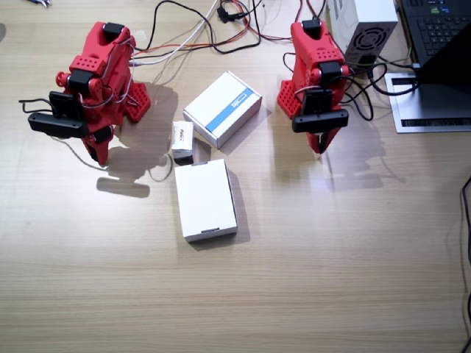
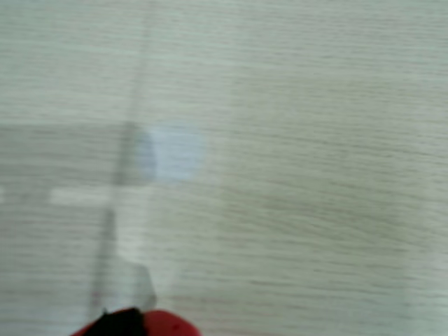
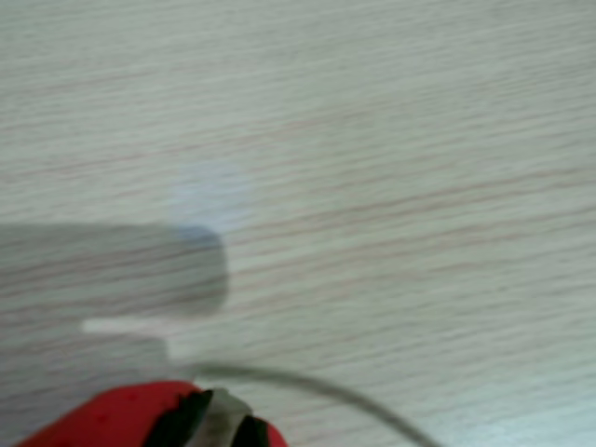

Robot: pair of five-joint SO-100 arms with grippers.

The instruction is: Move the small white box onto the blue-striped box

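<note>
Small white box (image 1: 182, 141): lies on the wooden table (image 1: 331, 257), just beside the near-left edge of the blue-striped box (image 1: 222, 108), with the large white box (image 1: 205, 198) just in front of it.
Left gripper (image 1: 320, 145): points down at bare table, holds nothing; jaw gap unclear.
Right gripper (image 1: 98, 153): points down, well apart from the boxes, holds nothing; jaw gap unclear.
Wrist views: blurred table only.

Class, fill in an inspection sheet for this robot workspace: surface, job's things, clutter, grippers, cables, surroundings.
Surface: wooden table, bare in front.
Job's things: small white box on the table beside the blue-striped box, not on it.
Clutter: large plain white box.
Grippers: left gripper and right gripper point down, holding nothing; jaw state unclear.
Cables: cable bundle at the far edge.
Surroundings: laptop, grey unit.
</note>
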